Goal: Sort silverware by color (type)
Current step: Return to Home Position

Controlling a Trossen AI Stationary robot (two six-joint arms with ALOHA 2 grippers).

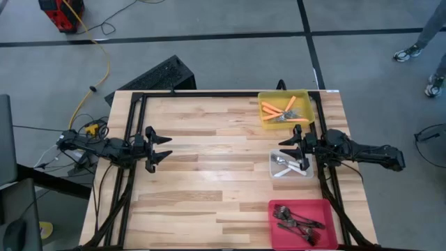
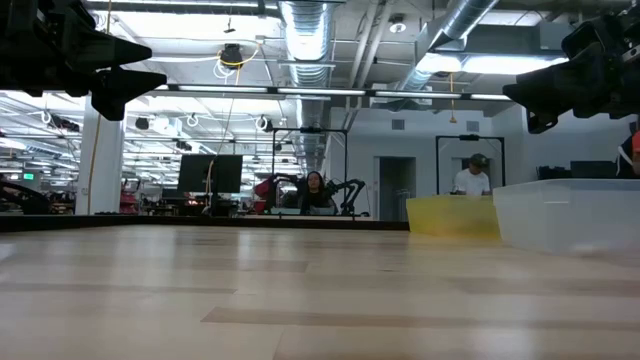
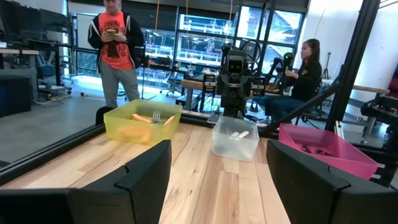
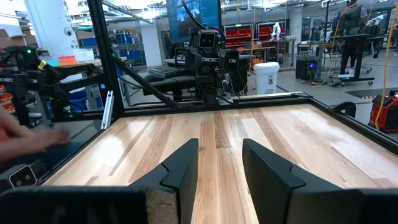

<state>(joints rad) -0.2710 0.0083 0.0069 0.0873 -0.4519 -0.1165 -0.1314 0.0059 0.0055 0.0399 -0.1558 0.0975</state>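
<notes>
The silverware lies in three bins along the table's right side. Orange-handled forks (image 1: 279, 110) are in the yellow bin (image 1: 282, 126) at the far right. Pale silver-white forks (image 1: 284, 164) are in the clear bin (image 1: 273, 171), and dark forks (image 1: 296, 219) are in the red bin (image 1: 273, 223) at the near right. My left gripper (image 1: 163, 148) hovers open at the table's left side, pointing level toward the bins (image 3: 235, 142). My right gripper (image 1: 287, 148) hovers open above the clear bin's far side, pointing level toward the left. Its fingers (image 4: 186, 162) stand closer together than the left gripper's.
A black metal frame (image 1: 209, 93) runs along the table's far edge and down both sides beside the arms. A person's blurred hand (image 4: 31, 140) shows past the table's edge in the right wrist view. Other people stand and sit in the room beyond.
</notes>
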